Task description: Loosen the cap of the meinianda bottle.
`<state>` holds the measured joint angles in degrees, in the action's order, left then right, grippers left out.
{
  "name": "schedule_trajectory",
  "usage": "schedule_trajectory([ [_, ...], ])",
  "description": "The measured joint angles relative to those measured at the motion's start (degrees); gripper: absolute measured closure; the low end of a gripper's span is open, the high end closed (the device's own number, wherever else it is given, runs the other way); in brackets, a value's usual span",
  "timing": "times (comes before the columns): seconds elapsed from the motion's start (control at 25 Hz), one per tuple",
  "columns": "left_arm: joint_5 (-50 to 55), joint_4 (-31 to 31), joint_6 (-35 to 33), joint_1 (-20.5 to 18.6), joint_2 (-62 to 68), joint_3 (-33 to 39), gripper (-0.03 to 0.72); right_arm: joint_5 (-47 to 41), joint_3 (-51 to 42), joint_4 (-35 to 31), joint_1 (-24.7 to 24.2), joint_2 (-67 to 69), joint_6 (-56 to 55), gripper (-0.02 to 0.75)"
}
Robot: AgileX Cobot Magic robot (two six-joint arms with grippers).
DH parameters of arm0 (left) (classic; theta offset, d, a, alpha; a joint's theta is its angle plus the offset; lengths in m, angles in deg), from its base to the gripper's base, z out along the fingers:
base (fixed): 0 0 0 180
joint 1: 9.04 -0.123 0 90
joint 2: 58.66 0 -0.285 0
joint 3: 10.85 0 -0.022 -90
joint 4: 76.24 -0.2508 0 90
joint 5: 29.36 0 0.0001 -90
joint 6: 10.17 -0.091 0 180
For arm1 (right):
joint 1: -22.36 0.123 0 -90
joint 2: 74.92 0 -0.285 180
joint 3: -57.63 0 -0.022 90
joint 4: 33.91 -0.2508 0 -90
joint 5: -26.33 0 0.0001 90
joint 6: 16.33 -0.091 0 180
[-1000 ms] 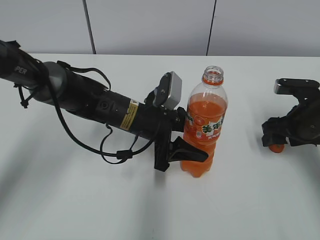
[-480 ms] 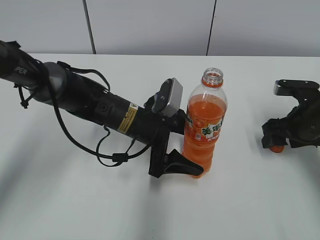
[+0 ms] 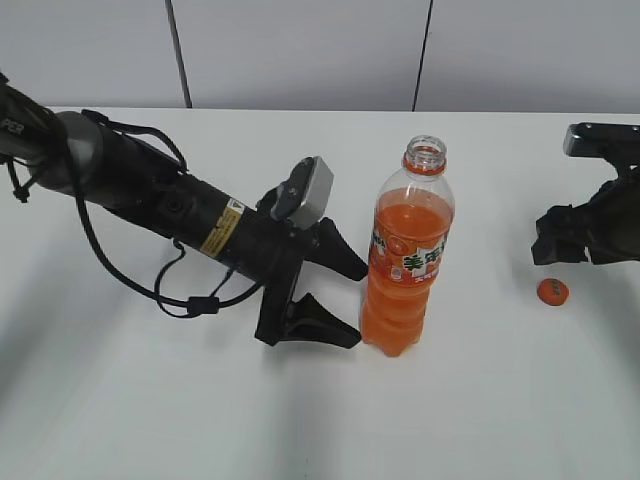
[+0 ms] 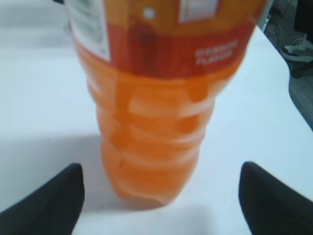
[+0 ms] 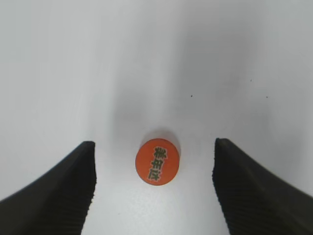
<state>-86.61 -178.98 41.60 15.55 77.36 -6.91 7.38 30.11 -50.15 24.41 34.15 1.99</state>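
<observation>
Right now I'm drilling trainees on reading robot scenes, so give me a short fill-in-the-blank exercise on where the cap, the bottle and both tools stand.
1. The meinianda bottle stands upright with its mouth ____.
2. The cap lies on the ____, apart from the bottle.
3. The right tool hangs above the cap with its jaws ____.
4. The left tool sits open beside the bottle, ____ touching it.

Missing words: uncapped; table; open; not

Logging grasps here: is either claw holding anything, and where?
Nothing. Left claw open beside the bottle; right claw open above the cap on the table.
</observation>
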Motion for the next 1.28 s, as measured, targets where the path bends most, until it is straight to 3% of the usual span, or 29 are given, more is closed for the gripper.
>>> schedule_trajectory([
  [0.28,0.65,-1.48,2.51,-3.75,-5.46,0.0,0.105,-0.5,0.0,0.16,0.0,-4.53,0.05,0.182],
  [0.56,9.24,-1.48,6.14,-5.7,-10.29,0.0,0.143,-0.25,0.44,0.3,0.0,-7.29,2.78,0.182],
  [1.08,44.75,-1.48,10.04,-5.73,-18.92,0.02,0.171,-0.25,4.35,3.48,0.0,-9.72,3.34,0.182],
  [1.28,62.31,2.85,10.08,-5.77,-20.78,0.07,0.176,-0.25,6.3,5.66,0.0,-11.96,3.4,0.182],
])
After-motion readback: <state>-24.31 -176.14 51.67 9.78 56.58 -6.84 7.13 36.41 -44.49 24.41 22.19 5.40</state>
